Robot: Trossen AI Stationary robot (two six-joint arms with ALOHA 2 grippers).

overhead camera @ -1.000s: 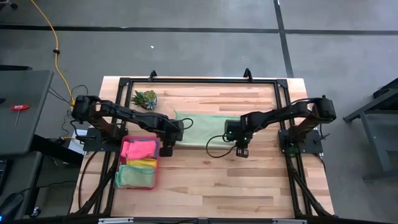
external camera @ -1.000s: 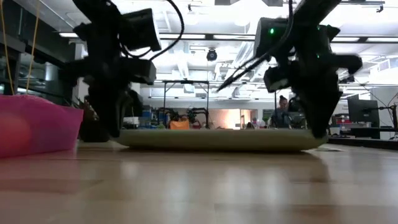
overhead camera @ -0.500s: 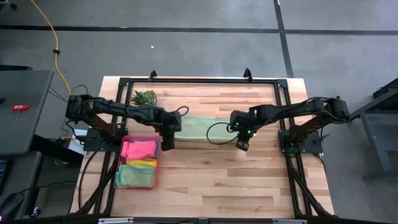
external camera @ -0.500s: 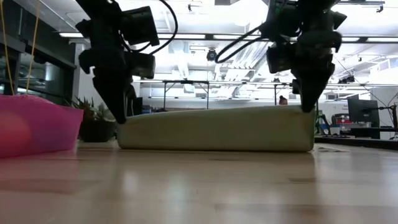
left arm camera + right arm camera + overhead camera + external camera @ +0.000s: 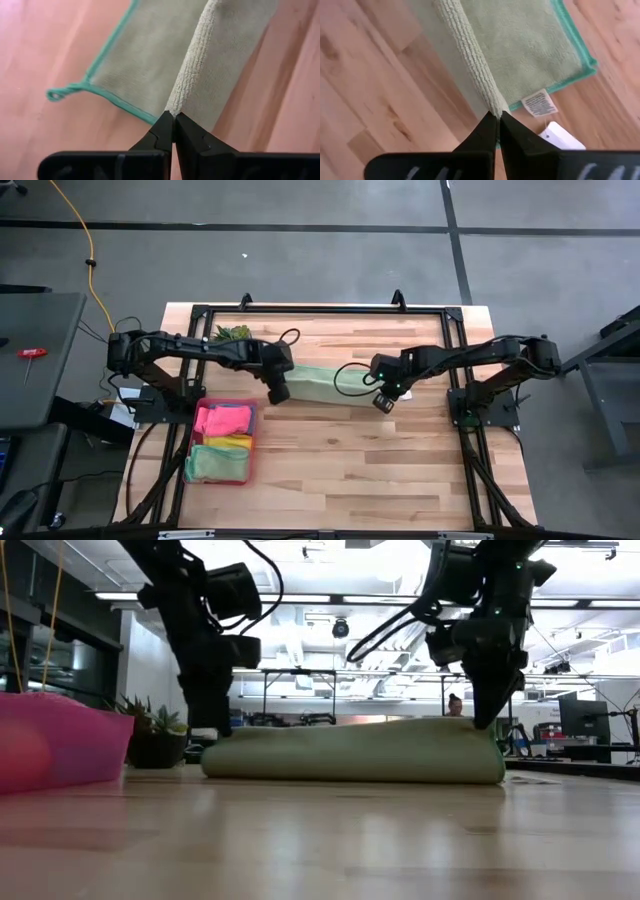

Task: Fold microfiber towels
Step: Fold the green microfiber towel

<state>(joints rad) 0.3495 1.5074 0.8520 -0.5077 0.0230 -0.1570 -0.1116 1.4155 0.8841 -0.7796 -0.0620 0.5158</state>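
A pale green microfiber towel (image 5: 322, 383) with a teal hem lies on the wooden table between my two grippers. Its lower layer is flat on the wood and a raised fold (image 5: 355, 732) runs along its near side. My left gripper (image 5: 277, 393) is shut on the fold's left end. My right gripper (image 5: 383, 402) is shut on its right end, beside the towel's white label (image 5: 537, 103). Pink, yellow and green towels lie in the pink tray (image 5: 250, 442) at the near left. My left gripper pinches the left end of the raised fold (image 5: 176, 102) between its two fingers, slanting down from above. The fold's ridge runs straight away from the fingers toward the other gripper. The layer with the teal hem (image 5: 107, 95) lies on the table beyond. My right gripper pinches the right end of the same fold (image 5: 489, 100) between its two fingers, pointing steeply down. The ridge runs straight off toward my left gripper. The hemmed layer (image 5: 535, 65) under it rests flat on the wood.
A small potted plant (image 5: 232, 334) stands at the far left, close behind my left arm. A black frame rail (image 5: 330, 309) runs along the far edge. Bare wood (image 5: 350, 470) stretches across the near half. A person (image 5: 455, 703) shows far off in the room.
Both grippers have risen and gone toward the table's far edge, each rolling its wrist, still shut on the towel. The near side of the towel, flat before, was lifted into an upright wall and now droops over the lower layer, which has stayed on the table.
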